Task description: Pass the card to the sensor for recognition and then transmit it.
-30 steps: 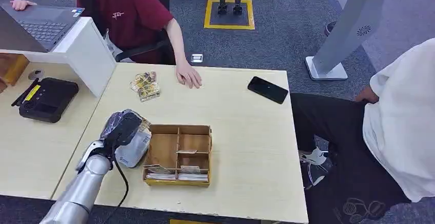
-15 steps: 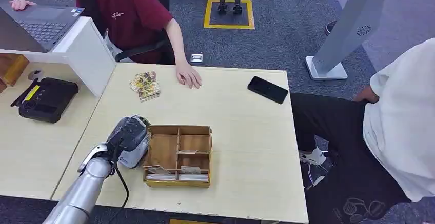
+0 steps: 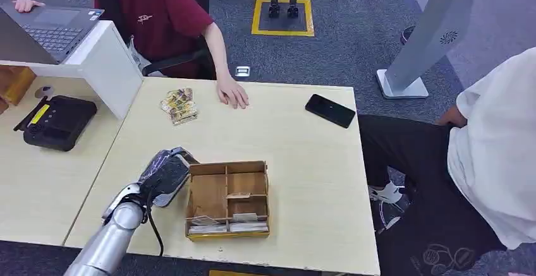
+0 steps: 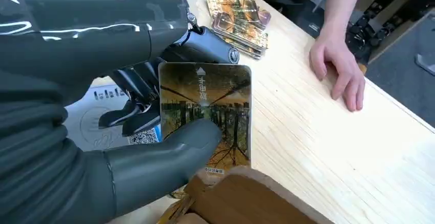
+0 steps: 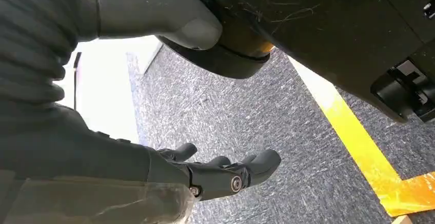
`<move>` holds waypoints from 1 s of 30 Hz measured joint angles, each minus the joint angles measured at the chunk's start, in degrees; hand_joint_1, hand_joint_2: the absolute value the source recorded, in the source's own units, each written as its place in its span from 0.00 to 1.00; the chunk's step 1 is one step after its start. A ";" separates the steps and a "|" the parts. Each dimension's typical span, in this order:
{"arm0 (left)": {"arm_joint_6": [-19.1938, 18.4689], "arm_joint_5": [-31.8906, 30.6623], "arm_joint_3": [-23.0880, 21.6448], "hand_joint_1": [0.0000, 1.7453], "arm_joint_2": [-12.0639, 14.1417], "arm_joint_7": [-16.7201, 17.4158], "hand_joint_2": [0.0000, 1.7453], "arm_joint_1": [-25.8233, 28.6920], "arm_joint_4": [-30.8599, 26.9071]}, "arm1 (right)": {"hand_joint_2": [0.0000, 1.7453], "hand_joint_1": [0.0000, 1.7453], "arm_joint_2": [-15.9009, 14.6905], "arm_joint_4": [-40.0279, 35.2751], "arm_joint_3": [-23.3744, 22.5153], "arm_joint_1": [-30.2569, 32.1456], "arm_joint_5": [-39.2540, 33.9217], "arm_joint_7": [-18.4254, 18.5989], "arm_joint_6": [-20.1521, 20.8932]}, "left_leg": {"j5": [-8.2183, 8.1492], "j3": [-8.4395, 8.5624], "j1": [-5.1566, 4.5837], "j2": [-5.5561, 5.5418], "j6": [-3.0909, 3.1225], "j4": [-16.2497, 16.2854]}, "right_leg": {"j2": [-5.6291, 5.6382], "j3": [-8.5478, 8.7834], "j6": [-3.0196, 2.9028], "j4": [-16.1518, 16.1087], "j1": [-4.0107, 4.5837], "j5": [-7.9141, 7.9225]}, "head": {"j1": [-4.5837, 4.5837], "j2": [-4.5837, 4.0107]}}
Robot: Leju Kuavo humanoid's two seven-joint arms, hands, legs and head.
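Observation:
My left hand (image 3: 165, 174) hovers at the left side of the wooden compartment box (image 3: 205, 191). In the left wrist view the left hand (image 4: 128, 131) pinches a card (image 4: 225, 96) with a forest picture between thumb and fingers, held just above the box's edge (image 4: 246, 198). Beneath the hand lies a white device with a QR code (image 4: 97, 116). My right hand (image 5: 220, 175) hangs over the carpet, fingers spread, holding nothing.
A stack of similar cards (image 3: 179, 105) lies toward the table's far edge, close to a seated person's hand (image 3: 232, 93). A black phone (image 3: 330, 110) lies at the far right. A black terminal (image 3: 57, 121) sits on the left desk. Another person sits at the right.
My left hand has moved right over the white device, against the wooden box. The box has slid a little to the right and turned slightly.

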 joint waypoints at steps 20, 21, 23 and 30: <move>17.81 -13.31 0.05 1.00 -1.86 5.60 1.00 -1.28 1.03 | 1.00 0.00 0.00 0.00 1.11 -0.05 1.11 -0.35 0.11 | 0.00 0.00 0.00 0.00 0.00 0.00 | 0.00 0.00 0.00 0.00 0.00 0.00 | 0.00 0.00; 17.83 -13.35 0.29 1.00 -1.84 5.60 1.00 -1.41 1.27 | 1.00 0.00 0.00 0.00 1.18 -0.05 1.12 -0.35 0.11 | 0.00 0.00 0.00 0.01 0.00 0.00 | 0.01 0.00 0.00 0.00 0.00 0.00 | 0.00 0.00; 17.99 -13.35 0.48 1.00 -1.84 5.68 1.00 -1.63 1.71 | 1.00 0.00 0.00 0.00 1.29 -0.05 1.14 -0.33 0.09 | 0.00 0.00 0.00 0.01 0.00 0.00 | 0.01 0.00 0.00 0.00 0.00 0.00 | 0.00 0.00; 17.79 -13.60 0.92 1.00 -1.86 5.31 1.00 -1.82 2.84 | 1.00 0.00 0.00 0.00 1.38 -0.07 1.29 -0.35 0.13 | 0.00 -0.01 0.00 0.00 0.00 0.00 | 0.00 0.00 0.00 0.00 0.00 0.00 | -0.02 0.00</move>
